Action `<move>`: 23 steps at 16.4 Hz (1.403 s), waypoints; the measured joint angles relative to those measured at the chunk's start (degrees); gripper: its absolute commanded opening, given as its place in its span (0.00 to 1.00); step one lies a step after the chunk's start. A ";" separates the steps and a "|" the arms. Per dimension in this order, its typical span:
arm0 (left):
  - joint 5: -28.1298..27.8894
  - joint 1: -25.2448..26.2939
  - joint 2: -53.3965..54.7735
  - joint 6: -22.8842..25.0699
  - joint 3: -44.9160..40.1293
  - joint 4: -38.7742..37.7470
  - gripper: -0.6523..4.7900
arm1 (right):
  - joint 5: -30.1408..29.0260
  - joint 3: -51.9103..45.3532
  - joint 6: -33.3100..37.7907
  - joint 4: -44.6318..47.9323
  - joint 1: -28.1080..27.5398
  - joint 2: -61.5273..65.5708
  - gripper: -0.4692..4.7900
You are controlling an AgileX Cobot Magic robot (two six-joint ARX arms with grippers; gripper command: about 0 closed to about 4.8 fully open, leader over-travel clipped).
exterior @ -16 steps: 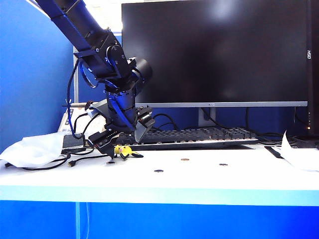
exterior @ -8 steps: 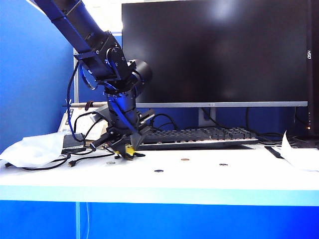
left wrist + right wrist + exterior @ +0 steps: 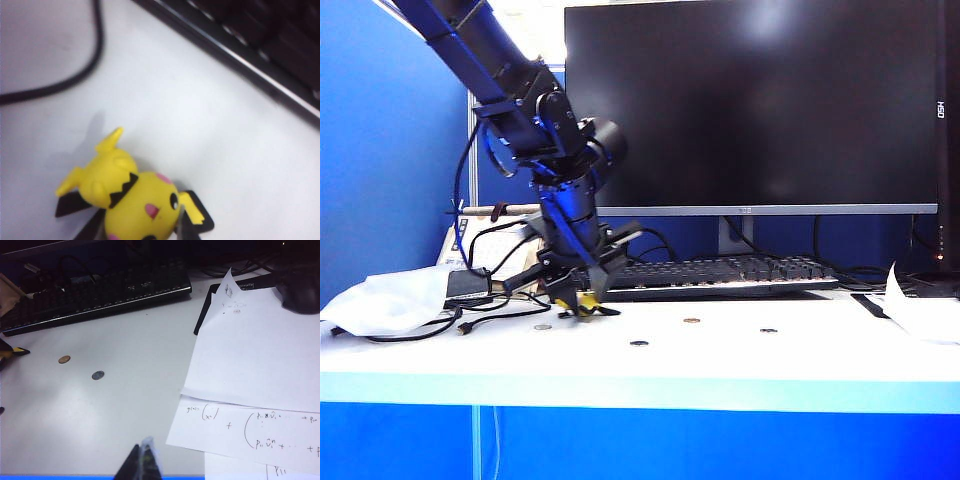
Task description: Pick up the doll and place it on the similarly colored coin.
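Gripping the doll [image 3: 582, 302] at the white table [image 3: 740, 355], the left gripper [image 3: 578, 300] is pinching it just before the keyboard [image 3: 720, 275] — the coin [image 3: 691, 321] is lying well to its right. The right gripper [image 3: 141, 460] is hanging pressed together over the table edge, beside the papers [image 3: 250, 385].

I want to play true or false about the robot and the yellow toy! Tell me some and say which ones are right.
1. The left gripper is closed on the doll. True.
2. The doll sits on the coppery coin. False: that coin lies bare, off to the right of it.
3. The monitor is dark. True.
4. The right gripper holds a coin. False: it is shut and holds nothing, above the table.
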 measured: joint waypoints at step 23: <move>4.31 -11.37 -4.61 15.34 0.46 4.48 0.11 | 0.02 0.00 0.00 0.00 0.00 0.00 0.08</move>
